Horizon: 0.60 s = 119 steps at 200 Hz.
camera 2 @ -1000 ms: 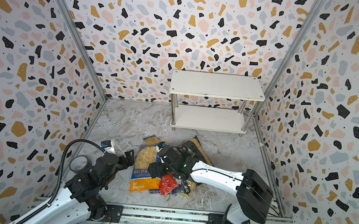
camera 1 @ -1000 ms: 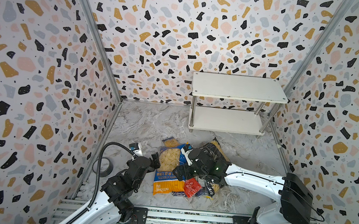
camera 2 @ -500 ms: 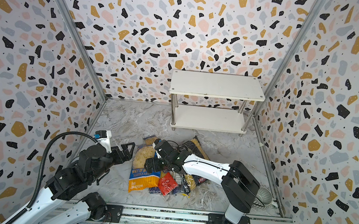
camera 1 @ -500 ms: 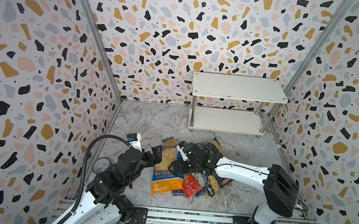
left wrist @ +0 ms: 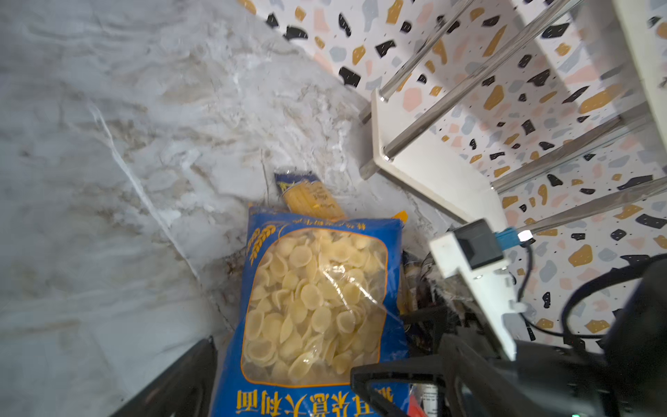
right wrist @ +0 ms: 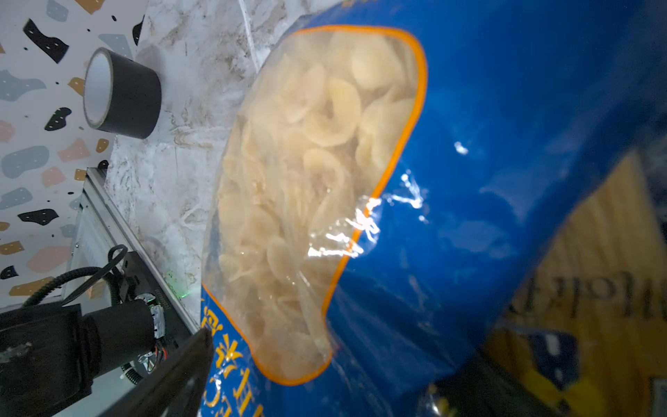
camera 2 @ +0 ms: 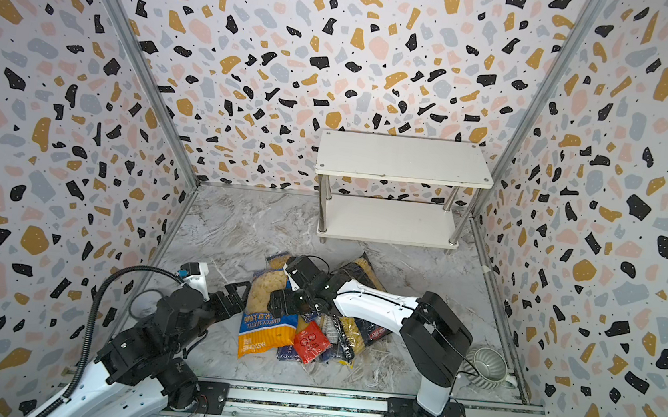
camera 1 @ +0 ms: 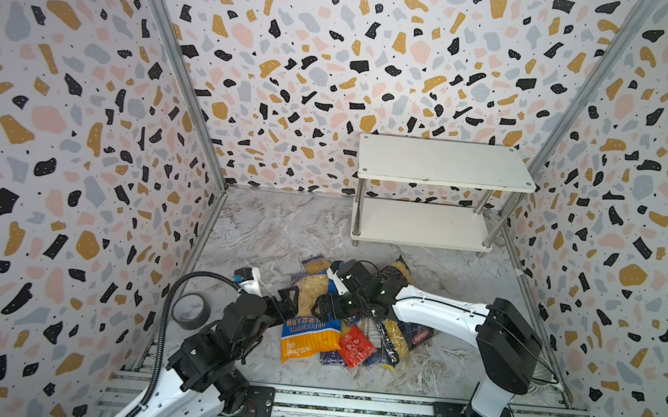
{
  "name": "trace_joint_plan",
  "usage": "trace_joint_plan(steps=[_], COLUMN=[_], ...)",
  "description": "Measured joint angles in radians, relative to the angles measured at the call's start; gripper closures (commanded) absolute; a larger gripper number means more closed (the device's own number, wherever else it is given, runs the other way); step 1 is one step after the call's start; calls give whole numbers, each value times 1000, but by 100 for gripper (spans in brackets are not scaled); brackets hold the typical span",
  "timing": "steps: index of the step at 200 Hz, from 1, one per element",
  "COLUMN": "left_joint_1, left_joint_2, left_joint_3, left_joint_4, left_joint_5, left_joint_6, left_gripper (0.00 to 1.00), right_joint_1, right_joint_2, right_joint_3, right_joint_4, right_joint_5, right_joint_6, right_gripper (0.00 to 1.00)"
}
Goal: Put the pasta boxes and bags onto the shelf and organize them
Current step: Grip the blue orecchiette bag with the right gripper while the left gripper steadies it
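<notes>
The blue-orange bag of pale shells (camera 1: 308, 332) lies on top of the pasta pile on the floor near the front. My left gripper (camera 1: 289, 299) is open at its left edge, and the left wrist view shows the shell bag (left wrist: 317, 299) lying below and ahead of the left gripper (left wrist: 288, 382). My right gripper (camera 1: 325, 307) is open over the bag's right side. A dark navy penne bag (camera 2: 364, 271) and long spaghetti packs (camera 1: 382, 341) lie under the right arm. The white two-tier shelf (camera 1: 445, 162) stands bare at the back right.
A grey tape roll (camera 1: 191, 310) sits left of the left arm. A small red packet (camera 1: 354, 345) lies on the pile. A ribbed grey cup (camera 2: 488, 366) stands by the right wall. One spaghetti pack (left wrist: 310, 196) pokes out beyond the shell bag towards the shelf.
My right gripper has dipped slightly over the shell bag, its elbow swinging in. The left arm has lifted and is still moving, with its gripper at the bag's left edge.
</notes>
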<state>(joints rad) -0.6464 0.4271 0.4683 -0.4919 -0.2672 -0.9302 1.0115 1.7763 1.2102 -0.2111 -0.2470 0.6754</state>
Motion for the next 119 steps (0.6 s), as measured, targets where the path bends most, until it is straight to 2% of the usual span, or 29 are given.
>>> trace_joint_plan(steps=[28,55,88,119], left_joint_1=[0,0,0,2], left_joint_2=[-56,-126,-128,-127], left_joint_3=[-105,-191,-228,-254], left_joint_4=[37,68,85,92], left_joint_5=[25,45,51,51], left_joint_6=[-76,-145,-190,-230], left_gripper=[14,15,16,22], right_joint_1=[-6,-11,-26,-37], right_joint_2=[45,57,56,56], right_joint_3=[24,24,12,4], right_joint_4=[27,50,71,89], right_joint_5=[-39,-66,-100,-134], right_joint_6=[-3,-4,-4,-8], right_gripper=[1,1,1,1])
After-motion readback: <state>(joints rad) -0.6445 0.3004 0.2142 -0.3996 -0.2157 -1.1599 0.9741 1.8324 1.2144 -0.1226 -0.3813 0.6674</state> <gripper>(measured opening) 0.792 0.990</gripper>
